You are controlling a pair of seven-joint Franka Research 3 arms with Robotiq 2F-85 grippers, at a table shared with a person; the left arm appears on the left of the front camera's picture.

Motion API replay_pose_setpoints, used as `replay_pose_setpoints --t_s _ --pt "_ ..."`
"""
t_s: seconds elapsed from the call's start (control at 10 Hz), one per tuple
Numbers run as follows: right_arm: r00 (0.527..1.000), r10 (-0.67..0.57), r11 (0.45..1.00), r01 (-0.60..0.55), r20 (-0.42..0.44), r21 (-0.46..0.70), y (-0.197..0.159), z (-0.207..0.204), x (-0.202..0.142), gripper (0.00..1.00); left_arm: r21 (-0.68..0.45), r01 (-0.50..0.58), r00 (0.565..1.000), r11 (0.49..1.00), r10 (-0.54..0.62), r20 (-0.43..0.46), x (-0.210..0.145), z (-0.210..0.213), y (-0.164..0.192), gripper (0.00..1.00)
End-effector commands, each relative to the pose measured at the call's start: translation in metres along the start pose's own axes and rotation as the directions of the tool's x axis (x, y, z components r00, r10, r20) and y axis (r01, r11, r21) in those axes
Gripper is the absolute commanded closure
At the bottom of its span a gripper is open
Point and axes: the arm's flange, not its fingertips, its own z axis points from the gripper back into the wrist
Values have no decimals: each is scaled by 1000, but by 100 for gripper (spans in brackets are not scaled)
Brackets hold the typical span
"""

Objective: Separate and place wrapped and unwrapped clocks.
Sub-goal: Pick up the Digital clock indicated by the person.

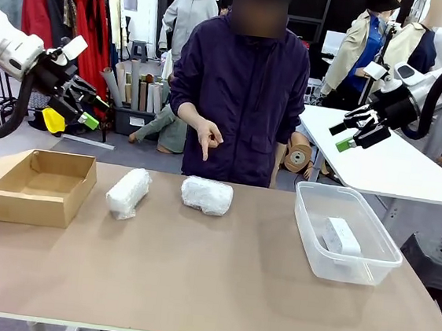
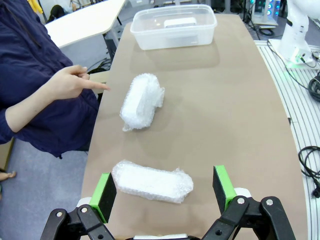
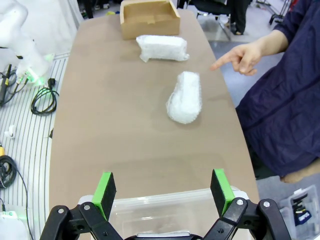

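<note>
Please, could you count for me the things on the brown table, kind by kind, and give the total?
Bubble-wrapped bundles: 2
Bare white clock: 1
Cardboard box: 1
Clear plastic tub: 1
Total: 5

The gripper [image 3: 162,185] hangs spread above clear bin [image 3: 165,198]; two wrapped bundles [image 3: 184,96] [image 3: 162,48] beyond.
</note>
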Motion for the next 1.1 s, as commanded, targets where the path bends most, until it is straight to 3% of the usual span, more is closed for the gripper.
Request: replay_pose_setpoints --t_s 0.0,0.9,1.0 --pt "1000 7 1000 -7 0 3 1 1 2 0 3 2 1000 1000 -2 0 1 1 1 0" --pt "1000 7 1000 -7 0 3 1 1 2 0 0 0 1000 1000 0 0 0 0 0 0" --pt "1000 7 1000 -7 0 3 1 1 2 0 -59 61 993 996 -67 -101 10 -2 0 0"
